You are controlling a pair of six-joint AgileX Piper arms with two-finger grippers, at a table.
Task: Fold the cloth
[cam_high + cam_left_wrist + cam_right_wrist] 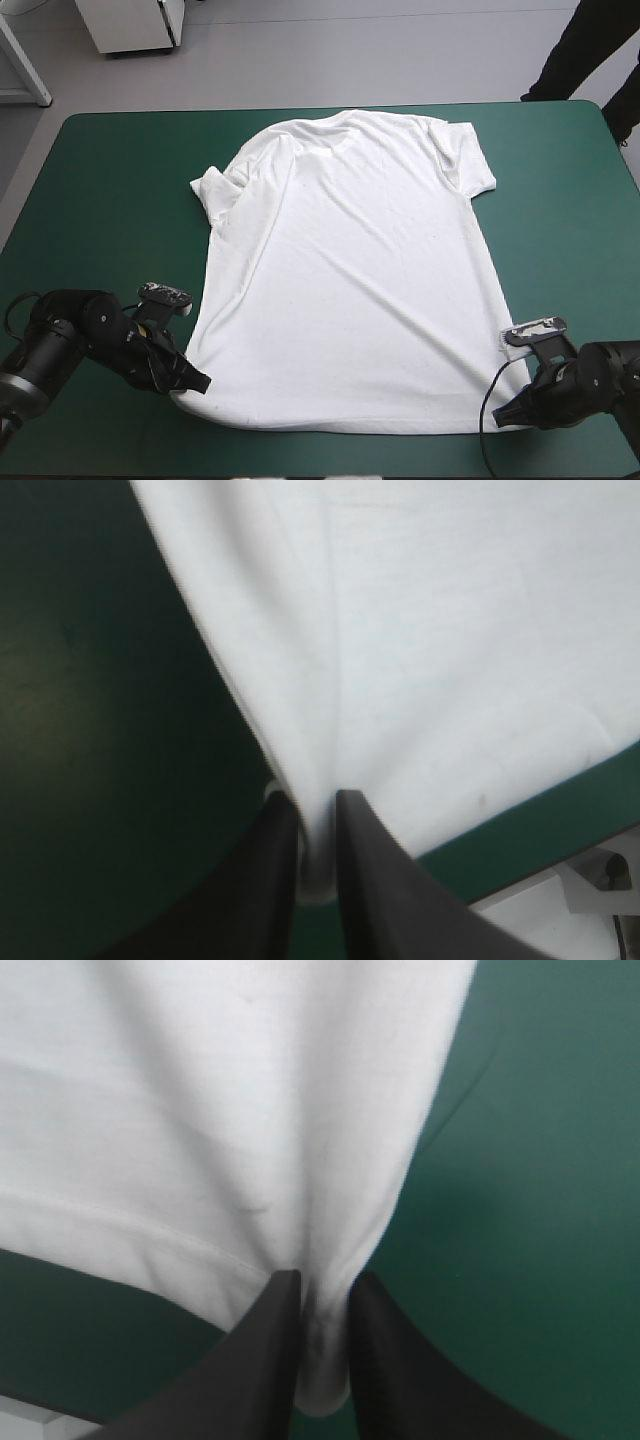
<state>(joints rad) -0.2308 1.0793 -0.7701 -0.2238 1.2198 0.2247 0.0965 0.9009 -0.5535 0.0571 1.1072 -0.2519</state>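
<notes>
- The T-shirt lies spread flat on the teal-green desk. Its collar points toward the far edge and its hem runs along the near edge.
- Its long axis runs from the near edge to the far edge, straight away from both arms.
- The left tool is at the hem's left corner. In the left wrist view its black fingers are all but closed, pinching a tuck of white cloth between them. The rest of the shirt fans out ahead of the tips.
- The right tool is at the hem's right corner. Its black fingers are also nearly together on a pinch of the stitched hem, and the cloth spreads away ahead of them.
- The two tools are well apart, one at each end of the hem, and at about the same depth on the desk. Neither arm is clearly nearer to the collar.
- The whole shirt lies ahead of both tools, and none of it lies between them and the near edge.
- The sleeve on the left side is bunched and partly folded under itself. The other sleeve lies flatter.
- Judging from this grip, the likely step is to let go of the hem and move both tools to the sleeve end. A fold from there would need both arms to travel evenly so the fold line falls square across the shirt.
- The bunched sleeve could end up trapped inside such a fold.
</notes>
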